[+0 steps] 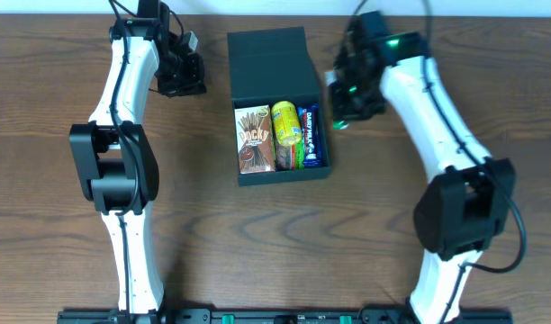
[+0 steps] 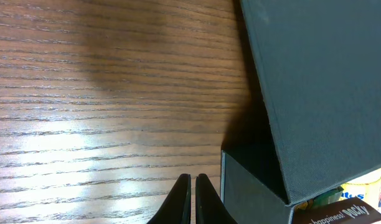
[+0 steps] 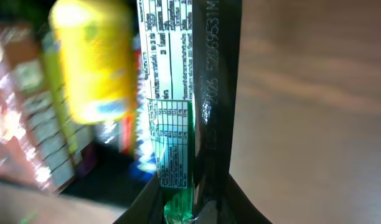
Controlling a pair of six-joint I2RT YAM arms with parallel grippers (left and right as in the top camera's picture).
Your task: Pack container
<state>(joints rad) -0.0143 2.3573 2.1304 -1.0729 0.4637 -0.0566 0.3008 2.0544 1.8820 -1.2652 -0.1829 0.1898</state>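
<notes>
A: Where are we seeing the container (image 1: pixel 268 58)?
B: We are seeing it sitting mid-tabletop (image 1: pixel 257 243), flap lid open, with a Pocky box (image 1: pixel 254 139), a yellow packet (image 1: pixel 284 121) and a blue bar (image 1: pixel 311 135) lying inside.
A: And the fingers?
B: We are seeing the left fingers (image 2: pixel 182 200) pressed together, empty, hanging near the container's left side. We are seeing the right fingers (image 3: pixel 147 210) clamping the end of a labelled packet (image 3: pixel 172 93) at its right side.
</notes>
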